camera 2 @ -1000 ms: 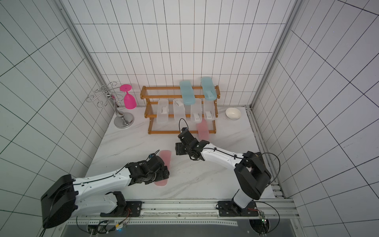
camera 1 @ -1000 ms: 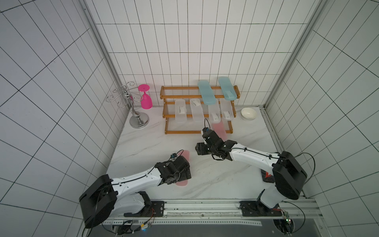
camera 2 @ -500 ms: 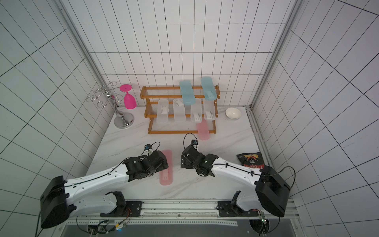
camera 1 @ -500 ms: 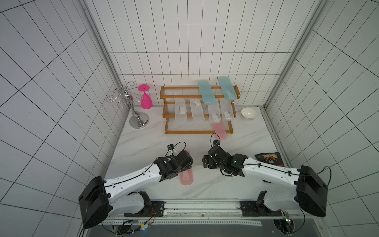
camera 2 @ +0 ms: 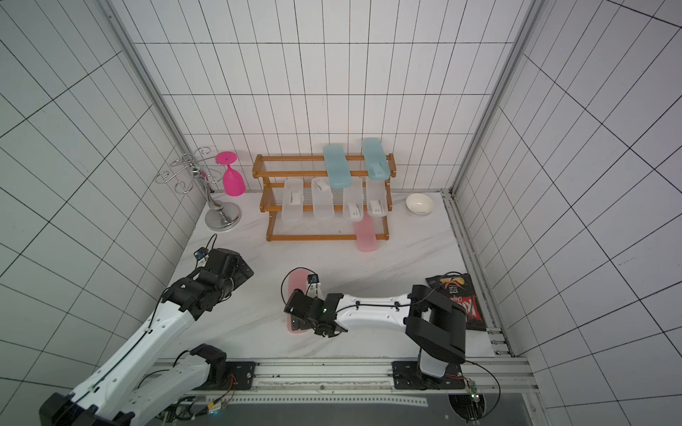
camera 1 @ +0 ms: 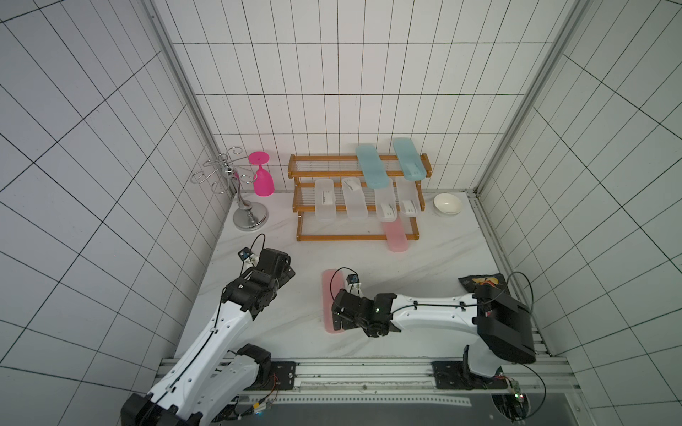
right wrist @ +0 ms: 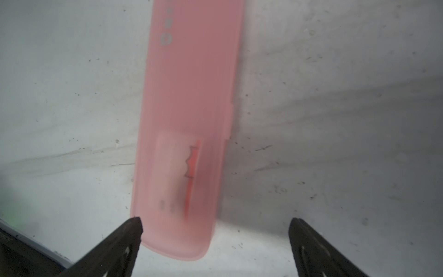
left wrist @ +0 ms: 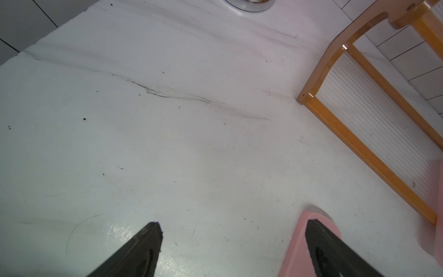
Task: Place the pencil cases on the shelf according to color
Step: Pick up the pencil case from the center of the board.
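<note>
A pink pencil case (camera 1: 327, 291) (camera 2: 297, 282) lies flat on the table's near middle. My right gripper (camera 1: 336, 321) hovers over its near end, open; in the right wrist view the case (right wrist: 189, 120) lies between the jaws, close to one fingertip (right wrist: 134, 227), ungripped. To the left my left gripper (left wrist: 233, 224) is open and empty, with that case's end (left wrist: 299, 242) behind one finger. On the shelf (camera 1: 354, 238) (camera 2: 324, 238), two blue cases (camera 1: 372, 166) (camera 1: 407, 158) lie on top, several clear ones (camera 1: 324, 199) in the middle, and a pink one (camera 1: 395, 236) at the bottom.
A silver wire stand (camera 1: 240, 195) holding an upside-down magenta goblet (camera 1: 262, 180) is left of the shelf. A white bowl (camera 1: 447, 204) sits to the shelf's right. A dark chip bag (camera 2: 457, 295) lies by the right wall, beside my right arm.
My right gripper pulled back from the shelf to the pink case on the table, and its jaws opened. My left gripper left that case, moving left and toward the back.
</note>
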{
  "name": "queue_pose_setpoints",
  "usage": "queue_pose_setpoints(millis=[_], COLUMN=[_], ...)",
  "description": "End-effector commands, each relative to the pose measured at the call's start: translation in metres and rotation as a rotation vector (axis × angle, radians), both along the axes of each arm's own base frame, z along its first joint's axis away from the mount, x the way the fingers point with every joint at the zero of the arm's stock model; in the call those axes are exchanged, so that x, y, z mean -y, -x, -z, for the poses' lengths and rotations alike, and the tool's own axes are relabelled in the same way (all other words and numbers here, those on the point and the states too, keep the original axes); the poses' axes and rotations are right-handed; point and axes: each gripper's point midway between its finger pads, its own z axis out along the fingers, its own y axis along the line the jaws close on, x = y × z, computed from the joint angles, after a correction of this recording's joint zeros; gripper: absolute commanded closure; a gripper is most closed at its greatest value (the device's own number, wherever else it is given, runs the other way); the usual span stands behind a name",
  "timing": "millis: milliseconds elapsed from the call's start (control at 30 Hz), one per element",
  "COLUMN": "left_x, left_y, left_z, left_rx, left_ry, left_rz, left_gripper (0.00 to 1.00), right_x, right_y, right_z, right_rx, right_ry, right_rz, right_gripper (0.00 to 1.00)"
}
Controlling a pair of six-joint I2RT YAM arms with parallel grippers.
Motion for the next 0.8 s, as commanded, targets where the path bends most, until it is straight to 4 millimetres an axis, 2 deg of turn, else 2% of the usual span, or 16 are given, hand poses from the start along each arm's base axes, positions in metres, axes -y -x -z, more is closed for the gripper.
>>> queue_pose_setpoints(millis=[0,133,300,767], left_x=[-0.003,0.001,0.003,0.005], left_y=[0.01,0.011,0.01,0.009], left_z=[0.005,0.0,-0.001,-0.001], left_rx=[-0.027,0.003,0.0,0.017], left_ry=[0.003,0.043,0.05,0.067], left_rz=[0.032,0.037,0.039,0.045], left_gripper=[0.02,0.02,0.02,0.02], right_x=[-0.019,-0.026,-0.017,-0.023], right_y=[0.01,0.016,0.019,0.027], right_z=[0.002,0.01,0.02,0.038], right_rx=[-0.03,-0.05,-0.056,-0.089], right_ry=[0.024,0.073,0.158,0.199], right_rz=[-0.028,-0.045,-0.035,-0.064], right_gripper=[0.01,0.01,0.01,0.0])
